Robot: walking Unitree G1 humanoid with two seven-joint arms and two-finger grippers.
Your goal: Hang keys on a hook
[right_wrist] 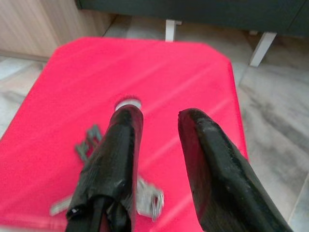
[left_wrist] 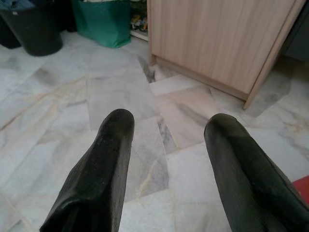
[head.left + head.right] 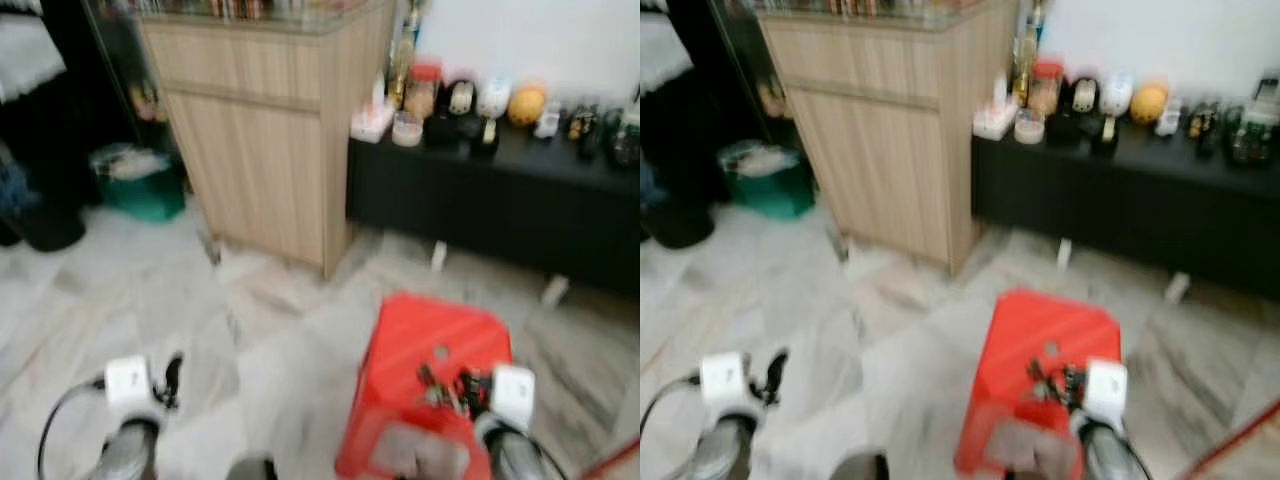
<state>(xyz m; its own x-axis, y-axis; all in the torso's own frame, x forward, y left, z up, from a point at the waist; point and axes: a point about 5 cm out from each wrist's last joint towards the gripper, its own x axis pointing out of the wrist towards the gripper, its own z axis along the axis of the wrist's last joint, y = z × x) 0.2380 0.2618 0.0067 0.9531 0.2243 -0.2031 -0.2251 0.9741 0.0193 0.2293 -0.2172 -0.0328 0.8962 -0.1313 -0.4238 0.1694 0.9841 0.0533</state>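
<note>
Your bunch of small grey metal keys (image 1: 91, 140) lies on the flat top of the red plastic stool (image 1: 159, 72), toward the edge nearest the robot, with more of the bunch showing as a pale metal cluster under the right gripper's near finger. The right gripper (image 1: 157, 123) hovers just above the keys, its 2 black fingers parted by a moderate gap with nothing between them; whether the left-hand finger actually touches the bunch you cannot tell. Judging from this, you are at the pick-up step: the keys are not yet grasped, and no hook can be made out in these blurred head views. Your next move calls for lowering the fingers so they straddle the ring or the thickest part of the bunch, then closing; flat keys on smooth plastic may slide away, so come down squarely.

The left gripper (image 2: 169, 123) hangs over the pale marble floor (image 2: 63, 96), fingers wide apart and empty. Beyond the stool stand a light wooden cabinet (image 3: 265, 120) and a low black bench (image 3: 500, 190) crowded with jars and small objects, and a green bin (image 3: 140, 180) sits off to the left
</note>
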